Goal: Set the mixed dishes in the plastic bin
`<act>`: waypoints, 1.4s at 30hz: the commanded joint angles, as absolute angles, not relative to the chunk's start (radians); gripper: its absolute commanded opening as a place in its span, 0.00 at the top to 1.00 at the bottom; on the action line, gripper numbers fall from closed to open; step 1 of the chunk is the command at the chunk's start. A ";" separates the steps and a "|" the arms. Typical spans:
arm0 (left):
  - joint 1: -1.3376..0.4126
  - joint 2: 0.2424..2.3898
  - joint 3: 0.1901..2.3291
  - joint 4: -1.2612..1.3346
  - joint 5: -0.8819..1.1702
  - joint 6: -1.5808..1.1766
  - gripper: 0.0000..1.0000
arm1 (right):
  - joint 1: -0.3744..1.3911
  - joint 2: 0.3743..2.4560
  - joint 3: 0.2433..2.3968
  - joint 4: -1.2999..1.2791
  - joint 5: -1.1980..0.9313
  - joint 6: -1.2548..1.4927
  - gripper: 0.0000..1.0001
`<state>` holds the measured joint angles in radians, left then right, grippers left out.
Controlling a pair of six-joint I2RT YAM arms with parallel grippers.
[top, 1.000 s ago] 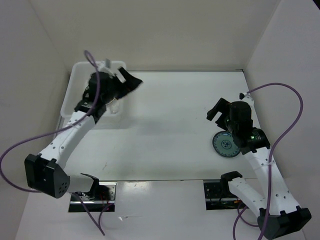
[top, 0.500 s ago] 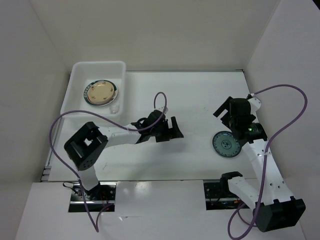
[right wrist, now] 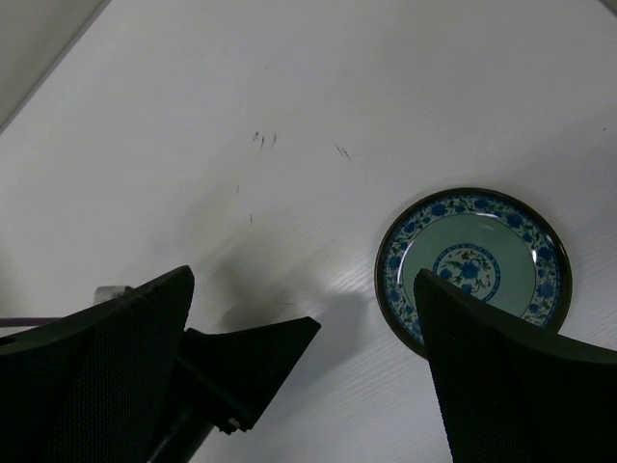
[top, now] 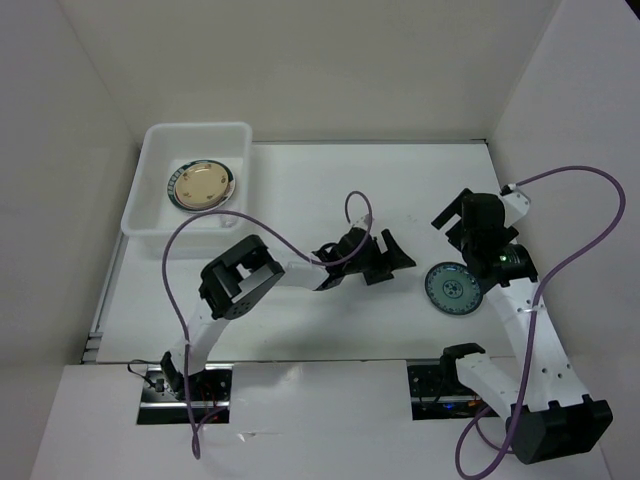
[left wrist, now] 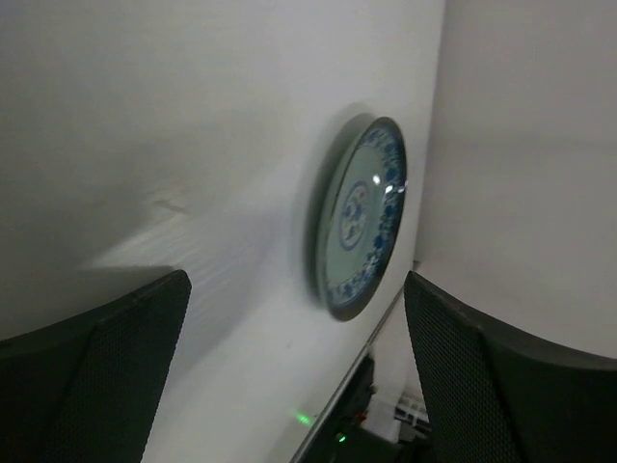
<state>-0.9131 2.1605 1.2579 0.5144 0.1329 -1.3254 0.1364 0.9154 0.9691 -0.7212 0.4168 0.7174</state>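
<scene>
A small teal patterned plate [top: 451, 290] lies flat on the right of the table, also visible in the left wrist view [left wrist: 362, 217] and the right wrist view [right wrist: 472, 265]. The plastic bin [top: 197, 127] stands at the far left with a cream, dark-rimmed plate [top: 203, 186] on top of others inside. My left gripper [top: 393, 262] is open and empty, reaching across the table to just left of the teal plate [left wrist: 299, 386]. My right gripper [top: 455, 222] hangs open and empty above that plate's far side [right wrist: 304, 376].
White walls close in the table on the left, back and right. Purple cables loop over both arms, one [top: 350, 210] arching above the left wrist. The left gripper's finger [right wrist: 241, 371] shows dark below the right wrist camera. The arm bases [top: 440, 385] sit at the near edge.
The left arm has swung from over the bin across the table to the teal plate's left side, leaving a plate in the bin. The right gripper shifted slightly and stayed open.
</scene>
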 commanded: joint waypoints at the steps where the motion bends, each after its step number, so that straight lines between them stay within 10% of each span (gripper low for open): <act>1: -0.946 2.249 1.345 0.580 0.118 -1.397 0.04 | 0.129 0.904 1.032 -0.713 0.488 0.721 0.00; 8: -0.986 2.370 1.455 0.566 0.118 -1.439 0.43 | 0.129 0.904 1.088 -0.742 0.551 0.730 0.00; 17: -1.032 2.474 1.595 0.482 0.153 -1.439 0.55 | 0.129 0.894 1.066 -0.742 0.551 0.730 0.00; 25: -1.032 2.503 1.646 0.420 0.129 -1.450 1.00 | 0.129 0.904 1.066 -0.742 0.551 0.739 0.00; 42: -0.494 1.758 1.468 0.138 -0.192 -1.250 1.00 | 0.129 0.787 1.089 -0.713 0.637 0.749 0.00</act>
<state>-0.5365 1.9205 1.4105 0.1654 -0.0914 -1.3342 0.1349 0.8043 1.0882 -0.7330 0.5983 0.7395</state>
